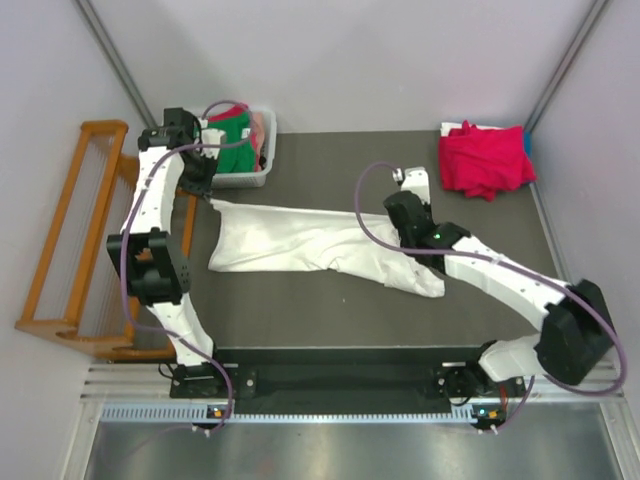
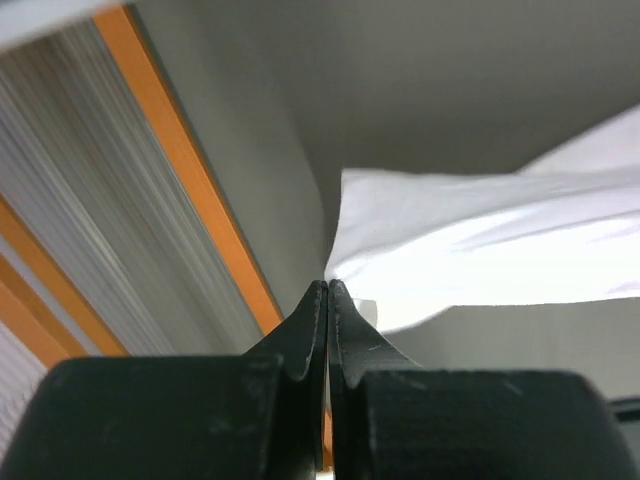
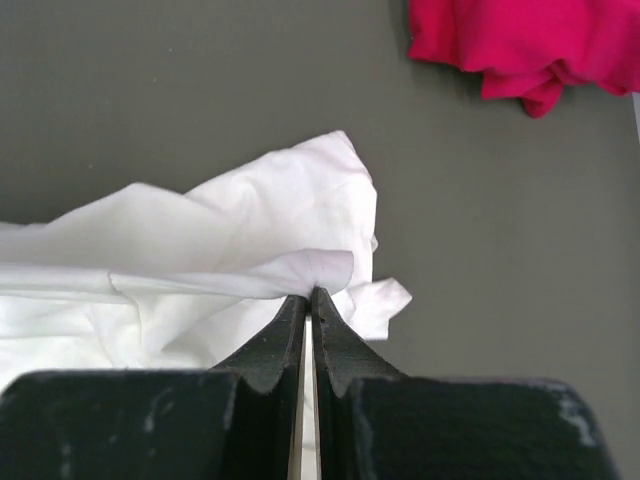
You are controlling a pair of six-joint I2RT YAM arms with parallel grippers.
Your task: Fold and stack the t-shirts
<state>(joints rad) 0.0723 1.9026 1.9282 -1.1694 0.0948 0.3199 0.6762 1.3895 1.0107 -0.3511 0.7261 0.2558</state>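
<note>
White t-shirt (image 1: 300, 240) lies stretched across the middle of the dark table (image 1: 330, 330), drawn out long from the upper left toward the lower right, with its middle bunched in soft folds. Left gripper (image 2: 328, 288) is pinched tight on one corner at the left end, just beside the orange rack (image 1: 70, 240) and below the basket (image 1: 250, 178). At the opposite end, the right gripper (image 3: 310, 297) is clamped on a fold of the cloth. Holding the two ends apart like this looks meant to pull the shirt taut and flat so it can be folded, a step not yet done. Crimson t-shirts (image 1: 485, 160) sit heaped in the upper right corner, well apart from the working space. A green t-shirt (image 1: 232, 152) and more red cloth lie in the basket, likely awaiting their turn.
</note>
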